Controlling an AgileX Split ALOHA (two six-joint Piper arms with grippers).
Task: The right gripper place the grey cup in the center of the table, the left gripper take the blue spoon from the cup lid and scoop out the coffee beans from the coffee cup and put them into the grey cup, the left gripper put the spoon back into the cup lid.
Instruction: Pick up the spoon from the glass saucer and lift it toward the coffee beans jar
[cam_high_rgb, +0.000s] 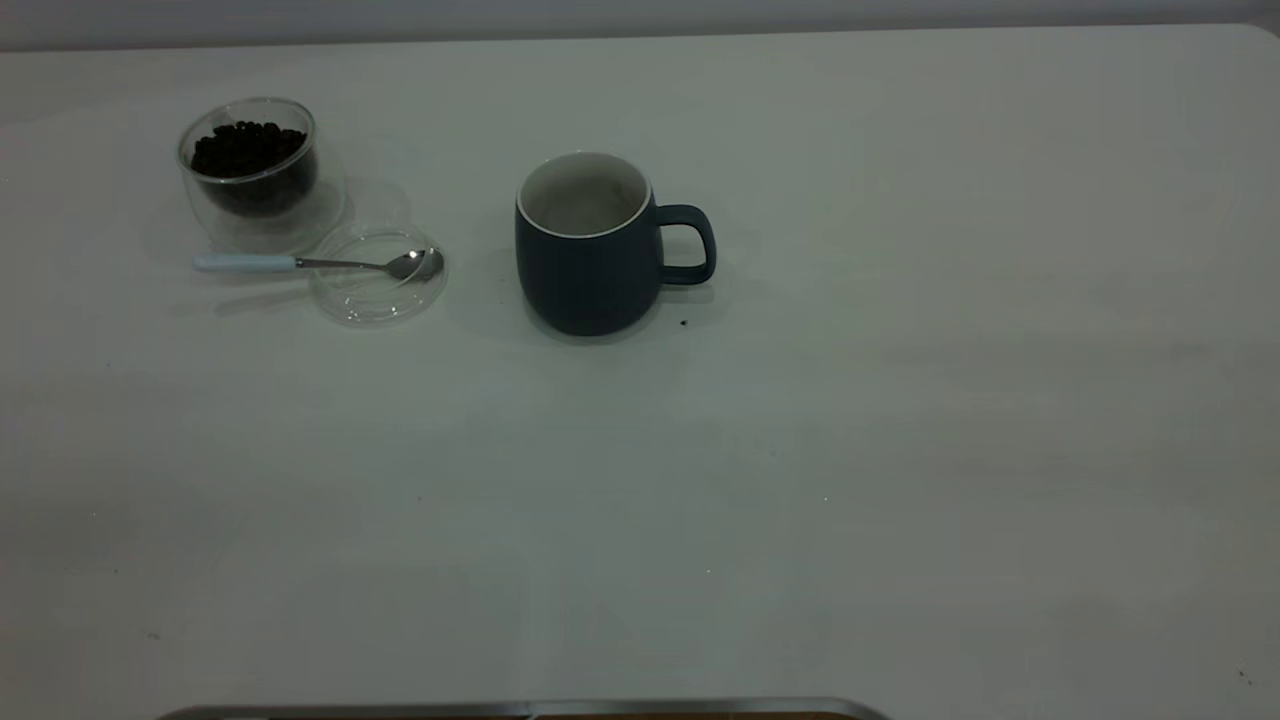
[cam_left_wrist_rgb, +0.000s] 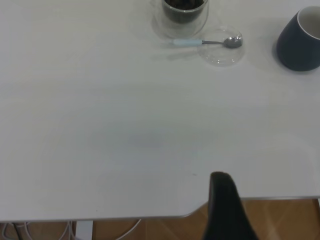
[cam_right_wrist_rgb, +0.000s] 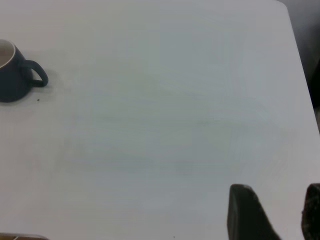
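Exterior view: we look steeply down across the table (cam_high_rgb: 900, 450). Both wrist views: set high and far back over its near edge, sharing the grey cup (cam_high_rgb: 585, 250), well ahead of both jaws.

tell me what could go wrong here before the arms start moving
1. The spoon lies with its bowl in the clear lid and its handle sticking out beside the glass cup; a grab could bump the cup or tip the lid.
2. The beans are heaped high, so scooping may spill some.
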